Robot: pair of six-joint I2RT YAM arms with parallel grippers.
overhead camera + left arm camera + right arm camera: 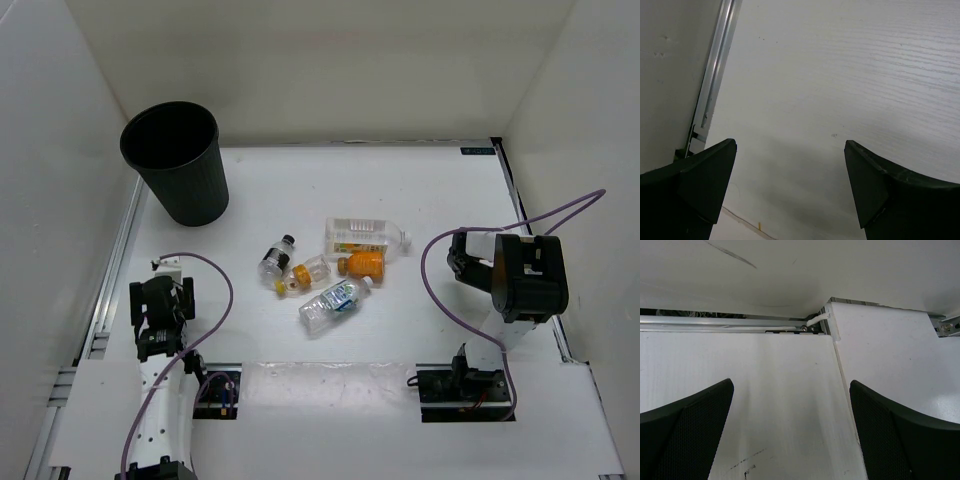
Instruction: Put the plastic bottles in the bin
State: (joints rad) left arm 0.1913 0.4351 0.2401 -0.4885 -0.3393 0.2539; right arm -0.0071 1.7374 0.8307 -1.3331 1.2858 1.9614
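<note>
Left end effector (790,145) and right end effector (791,384): both spread wide, nothing held.

Plastic bottles (330,270) clustered mid-table (430,190), at 3 o'clock from the left, 9 o'clock from the right, about midway between them.

Closest, blue-green-labelled bottle (335,303), long axis 8-to-2.

Bin (190,195) far, upright, 12 o'clock of left.

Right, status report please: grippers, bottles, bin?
Left gripper open, right gripper open, both empty. Five bottles lying centre. Bin upright far-left, nothing between.

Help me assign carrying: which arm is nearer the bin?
Left. The left arm sits on the near side of the bin; the right arm is across the table, past the bottles.
</note>
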